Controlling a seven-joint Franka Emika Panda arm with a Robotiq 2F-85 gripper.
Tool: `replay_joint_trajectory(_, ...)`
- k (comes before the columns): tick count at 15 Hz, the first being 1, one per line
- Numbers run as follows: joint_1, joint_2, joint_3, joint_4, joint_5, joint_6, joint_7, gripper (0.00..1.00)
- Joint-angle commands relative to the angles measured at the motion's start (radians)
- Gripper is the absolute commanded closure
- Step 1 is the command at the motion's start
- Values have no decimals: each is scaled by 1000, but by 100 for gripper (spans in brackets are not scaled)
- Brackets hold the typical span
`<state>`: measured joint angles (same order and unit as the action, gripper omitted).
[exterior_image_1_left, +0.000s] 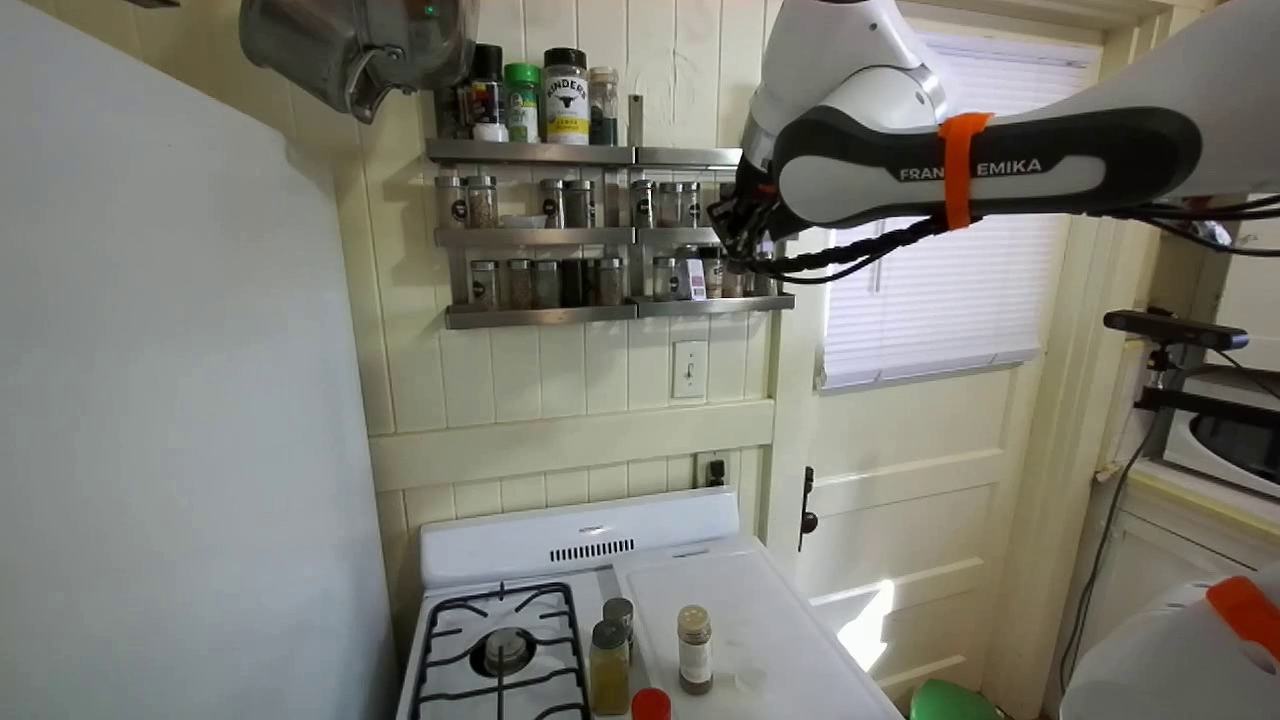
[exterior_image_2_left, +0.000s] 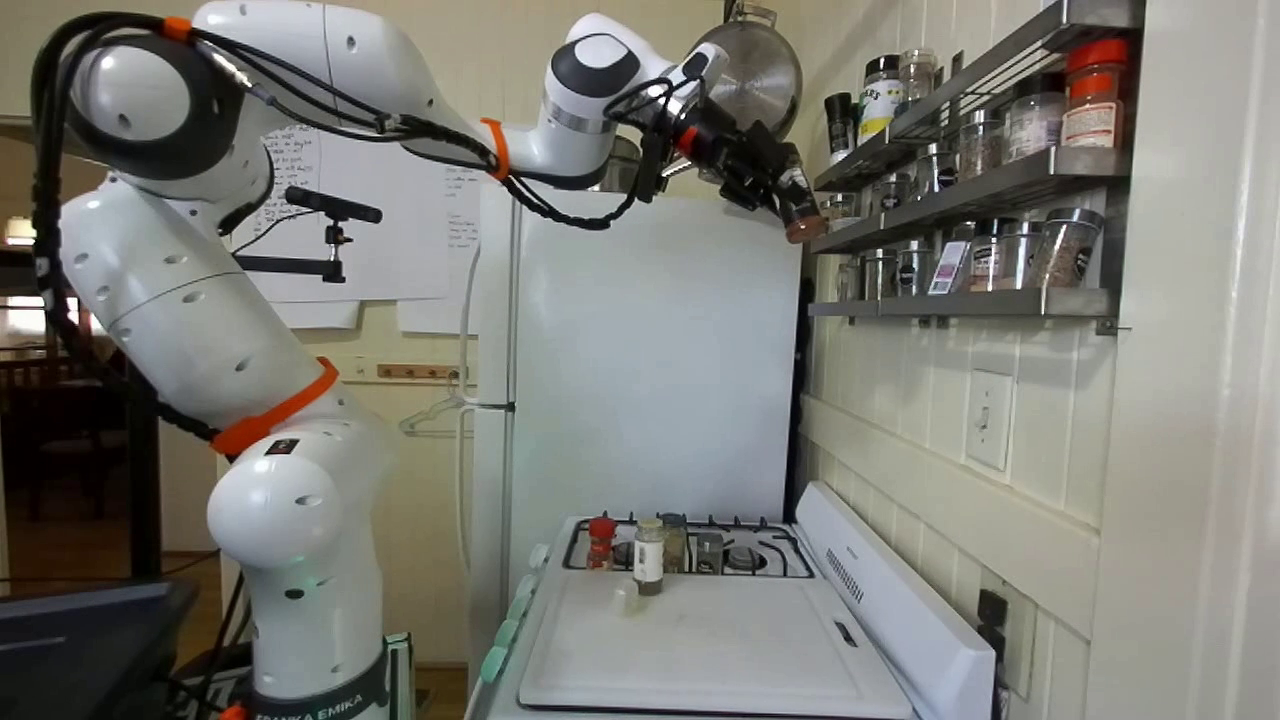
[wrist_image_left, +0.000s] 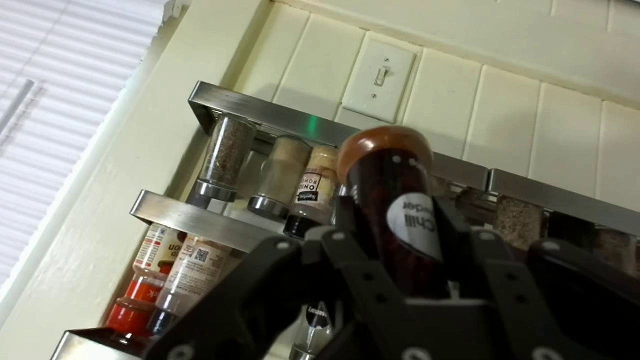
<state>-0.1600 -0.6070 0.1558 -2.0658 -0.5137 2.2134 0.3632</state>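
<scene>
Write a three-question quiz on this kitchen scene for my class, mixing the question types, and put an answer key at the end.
1. In the wrist view, which word can be read on the jar gripped between the fingers?
A) Rosemary
B) Chili
C) Onion
2. In both exterior views, how many levels do the metal spice shelves show?
3. True or false: the light switch is mounted above the metal spice shelves.

Key:
1. B
2. Three
3. False; the light switch is below them.
</scene>
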Motion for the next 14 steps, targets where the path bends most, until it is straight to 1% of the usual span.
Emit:
replay_joint_trajectory(1, 2, 23, 3, 18, 12, -23, -33, 84)
replay_joint_trajectory(8, -15, 37, 10, 82, -21, -40, -55, 84)
replay_joint_trajectory(10, -29, 37, 16, 116, -40, -44, -53, 84)
replay_joint_trajectory(14, -43, 58, 7, 200, -57, -59, -78, 84)
